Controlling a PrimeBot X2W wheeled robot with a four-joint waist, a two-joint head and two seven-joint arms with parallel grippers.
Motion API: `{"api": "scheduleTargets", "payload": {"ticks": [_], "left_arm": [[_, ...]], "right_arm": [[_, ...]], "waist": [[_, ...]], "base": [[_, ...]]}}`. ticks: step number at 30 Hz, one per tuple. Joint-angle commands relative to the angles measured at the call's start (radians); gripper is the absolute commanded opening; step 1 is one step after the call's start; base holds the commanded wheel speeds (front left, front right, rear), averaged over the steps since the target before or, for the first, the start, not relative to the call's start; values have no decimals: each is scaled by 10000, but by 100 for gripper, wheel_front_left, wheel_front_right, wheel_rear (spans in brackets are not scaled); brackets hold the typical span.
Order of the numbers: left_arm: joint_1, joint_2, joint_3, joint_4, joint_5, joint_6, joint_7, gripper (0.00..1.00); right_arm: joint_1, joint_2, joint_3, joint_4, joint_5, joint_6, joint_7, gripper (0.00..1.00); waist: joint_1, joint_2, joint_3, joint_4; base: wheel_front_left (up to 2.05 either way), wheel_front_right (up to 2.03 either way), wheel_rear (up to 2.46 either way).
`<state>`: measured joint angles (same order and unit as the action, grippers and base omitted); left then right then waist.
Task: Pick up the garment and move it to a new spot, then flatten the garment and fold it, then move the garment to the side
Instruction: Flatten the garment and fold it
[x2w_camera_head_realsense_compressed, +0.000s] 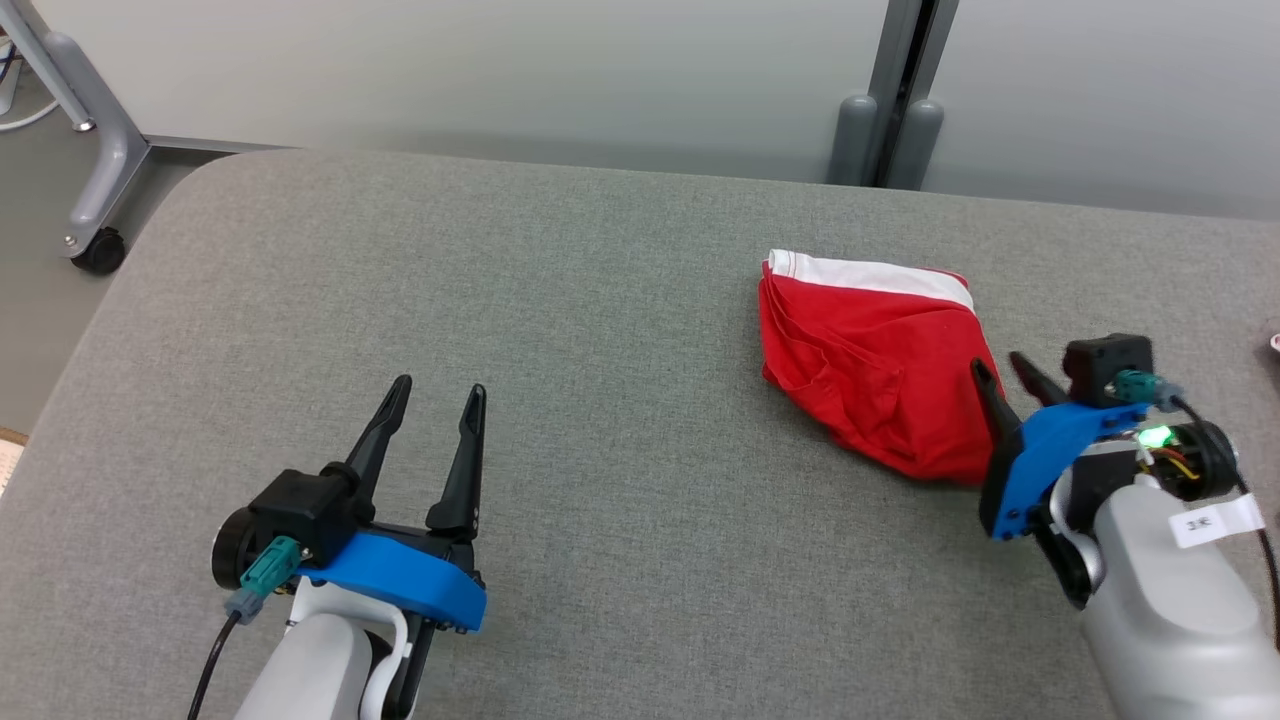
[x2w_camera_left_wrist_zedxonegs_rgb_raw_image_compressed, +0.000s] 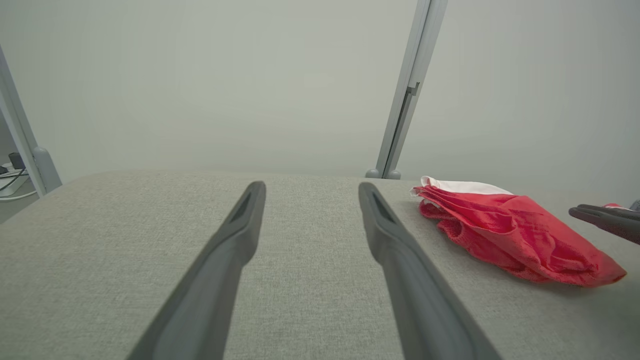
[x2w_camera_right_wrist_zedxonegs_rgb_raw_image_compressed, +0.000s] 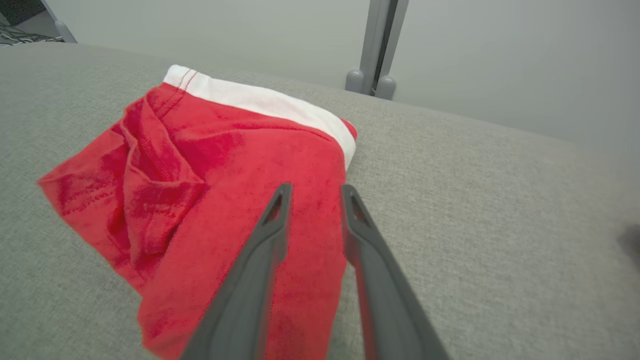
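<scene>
A red garment (x2w_camera_head_realsense_compressed: 870, 370) with a white waistband lies folded on the right half of the grey padded table (x2w_camera_head_realsense_compressed: 600, 300). It also shows in the left wrist view (x2w_camera_left_wrist_zedxonegs_rgb_raw_image_compressed: 510, 230) and the right wrist view (x2w_camera_right_wrist_zedxonegs_rgb_raw_image_compressed: 225, 165). My right gripper (x2w_camera_head_realsense_compressed: 997, 362) hovers at the garment's right edge, its jaws a little apart over the red cloth (x2w_camera_right_wrist_zedxonegs_rgb_raw_image_compressed: 316, 189) with nothing pinched between them. The right gripper's fingers (x2w_camera_left_wrist_zedxonegs_rgb_raw_image_compressed: 600, 216) reach in from the right of the left wrist view. My left gripper (x2w_camera_head_realsense_compressed: 440, 386) stands open near the table's front left (x2w_camera_left_wrist_zedxonegs_rgb_raw_image_compressed: 311, 186), far from the garment.
A grey wheeled frame leg (x2w_camera_head_realsense_compressed: 100, 200) stands on the floor beyond the table's back left corner. A grey upright post (x2w_camera_head_realsense_compressed: 895, 120) rises against the pale wall behind the table. The table's rounded edge runs along the left and back.
</scene>
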<state>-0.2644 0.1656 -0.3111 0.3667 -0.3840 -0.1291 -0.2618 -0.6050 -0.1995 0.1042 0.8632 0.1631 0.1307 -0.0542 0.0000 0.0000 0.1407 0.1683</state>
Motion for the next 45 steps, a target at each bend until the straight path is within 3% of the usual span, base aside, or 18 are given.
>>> {"api": "scheduleTargets", "payload": {"ticks": [1, 6, 12, 14, 18, 21, 22, 23, 24, 33, 40, 45], "left_arm": [[-219, 85, -37, 98, 92, -19, -39, 100], [-415, 51, -104, 361, 201, -19, -39, 100], [-385, 20, -110, 517, 127, -19, -39, 100], [-330, 25, -77, 534, 97, -19, -39, 100], [-211, 39, -3, 544, 77, -19, -39, 100], [-112, 21, 128, 496, 90, -19, -39, 100], [-62, 28, 199, 483, 100, -17, -39, 100], [-19, 31, 247, 474, 115, -13, -39, 100], [14, 35, 297, 459, 130, -7, -39, 100], [594, 165, 1010, 170, 176, 171, -39, 100], [979, 215, 1499, -124, 299, 226, -39, 100], [1210, 142, 1680, -221, 417, 224, -39, 100]], "right_arm": [[20, 197, 148, 118, -278, 1, 20, 0], [-166, 764, 538, 856, -1066, -1, 593, 0], [-133, 1398, 1732, 1017, -626, -1, 607, 0], [18, 1460, 2467, 826, -100, 1, 590, 0], [529, 1486, 4588, -556, 2083, 1, 947, 0], [672, 1443, 5385, -1407, 3056, -1, 1170, 0], [733, 1447, 5455, -1672, 3289, -1, 1047, 9], [797, 1384, 5407, -1936, 3450, 1, 866, 96], [867, 1259, 5251, -2158, 3519, -1, 640, 100], [2256, 706, 2124, -3816, 2872, 1, -592, 100], [3696, 951, -642, -5482, 1667, 1, -235, 100], [4459, 1092, -1662, -6409, 828, 1, 114, 100]], "waist": [[0, 0, 11, 30], [0, 0, -30, 153], [0, 0, -85, 184], [0, 0, -105, 155], [0, 0, -149, 64], [0, 0, -199, -53], [0, 0, -229, -103], [0, 0, -256, -155], [0, 0, -288, -214], [0, 0, -549, -1048], [0, 0, -757, -1576], [0, 0, -916, -1760]], "base": [[0, 0, 0], [0, 0, 0], [0, 0, 0], [0, 0, 0], [0, 0, 0], [0, 0, 0], [0, 0, 0], [0, 0, 0], [0, 0, 0], [0, 0, 0], [0, 0, 0], [0, 0, 0]]}}
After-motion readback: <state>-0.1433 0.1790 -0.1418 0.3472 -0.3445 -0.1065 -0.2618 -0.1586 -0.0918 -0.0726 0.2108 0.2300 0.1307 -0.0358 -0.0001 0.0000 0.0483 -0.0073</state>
